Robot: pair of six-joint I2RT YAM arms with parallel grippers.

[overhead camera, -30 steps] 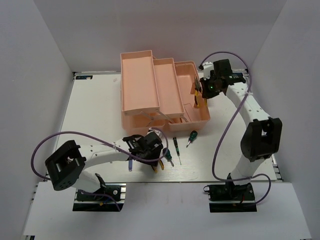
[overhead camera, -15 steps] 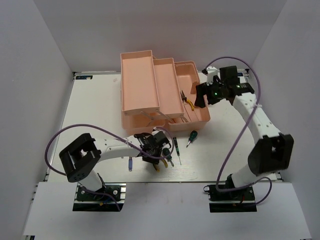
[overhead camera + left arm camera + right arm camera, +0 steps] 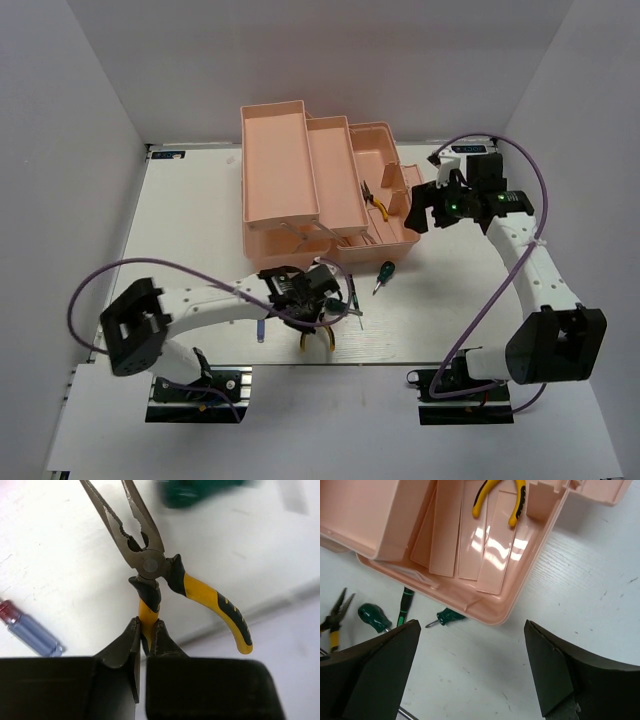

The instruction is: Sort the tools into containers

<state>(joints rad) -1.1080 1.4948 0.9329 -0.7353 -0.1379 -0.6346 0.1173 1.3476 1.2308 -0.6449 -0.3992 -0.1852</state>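
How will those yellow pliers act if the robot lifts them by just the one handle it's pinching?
The left hand pinches only one handle of the pliers, so the free handle will probably swing on the hinge. The long metal nose looks heavy for its size, so it may droop. The rubbery-looking handle probably won't slip much.

One pair of pliers (image 3: 376,201) lies in the toolbox (image 3: 275,238), in its right compartment. On the table (image 3: 200,220), a stubby screwdriver (image 3: 384,271) lies just before the toolbox's right front corner, a second pair of pliers (image 3: 318,338) farther before its middle, a slim screwdriver (image 3: 259,328) before its left corner
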